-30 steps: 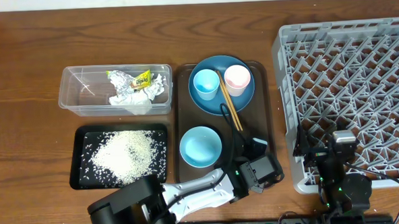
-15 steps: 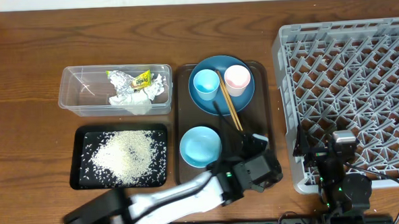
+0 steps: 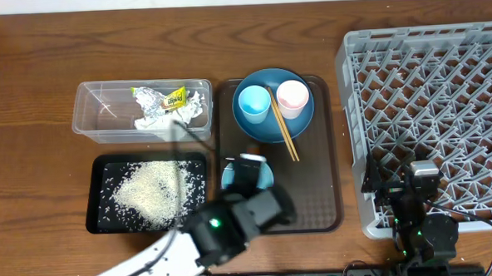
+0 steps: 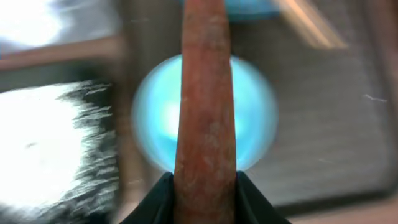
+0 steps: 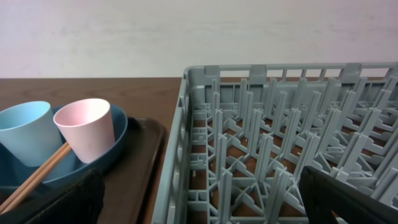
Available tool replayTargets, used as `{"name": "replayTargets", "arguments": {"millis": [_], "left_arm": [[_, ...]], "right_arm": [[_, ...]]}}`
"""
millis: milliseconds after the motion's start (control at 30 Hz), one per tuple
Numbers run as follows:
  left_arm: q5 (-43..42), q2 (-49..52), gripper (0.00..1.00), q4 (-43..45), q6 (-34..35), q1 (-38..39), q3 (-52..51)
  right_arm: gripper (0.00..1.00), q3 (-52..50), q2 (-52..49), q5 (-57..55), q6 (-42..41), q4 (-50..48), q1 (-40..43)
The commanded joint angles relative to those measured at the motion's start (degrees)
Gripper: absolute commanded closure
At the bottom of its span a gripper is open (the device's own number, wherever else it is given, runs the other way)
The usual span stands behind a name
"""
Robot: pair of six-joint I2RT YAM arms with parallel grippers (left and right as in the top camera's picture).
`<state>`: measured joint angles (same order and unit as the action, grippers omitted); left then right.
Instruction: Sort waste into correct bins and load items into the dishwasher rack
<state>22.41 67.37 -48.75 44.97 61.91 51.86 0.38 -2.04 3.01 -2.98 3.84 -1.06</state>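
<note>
— Far left?
— In the clear tub [image 3: 91, 120], crumpled napkins [image 3: 158, 121] and foil wrapper [image 3: 165, 97]; just in front, black tray [image 3: 100, 223] spread with rice [image 3: 153, 192]
— Middle?
— Blurred left gripper [image 4: 205, 196], fingers clamped on a brown stick-like item, above the light-blue bowl [image 4: 255, 118] on the brown serving tray [image 3: 315, 201]; further back, dark-blue plate [image 3: 303, 119] with blue cup [image 3: 254, 104], pink cup [image 3: 292, 97] and two chopsticks [image 3: 284, 130] on it
— Right?
— Grey dishwasher rack [image 3: 426, 80] straight on the table [image 3: 28, 97]; right gripper [image 5: 202, 202] at its near edge, fingers spread wide apart
</note>
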Motion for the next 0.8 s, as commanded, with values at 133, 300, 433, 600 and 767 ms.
{"name": "replayTargets", "arguments": {"millis": [133, 300, 433, 600, 767], "left_arm": [[4.1, -2.2, 0.85, -9.6, 4.9, -14.1, -0.6], [4.0, -1.8, 0.85, -10.4, 4.9, -21.6, -2.5], [3.8, -1.4, 0.85, -10.0, 4.9, -25.5, -4.6], [3.8, -1.0, 0.84, -7.5, 4.9, -27.9, -8.6], [3.7, -1.0, 0.84, -4.4, 4.9, -28.3, -11.3]], "right_arm": [[0.01, -0.1, 0.0, 0.0, 0.3, 0.2, 0.1], [0.01, -0.1, 0.0, 0.0, 0.3, 0.2, 0.1], [0.01, -0.1, 0.0, 0.0, 0.3, 0.2, 0.1], [0.01, -0.1, 0.0, 0.0, 0.3, 0.2, 0.1], [0.01, -0.1, -0.1, 0.0, 0.3, 0.2, 0.1]]}}
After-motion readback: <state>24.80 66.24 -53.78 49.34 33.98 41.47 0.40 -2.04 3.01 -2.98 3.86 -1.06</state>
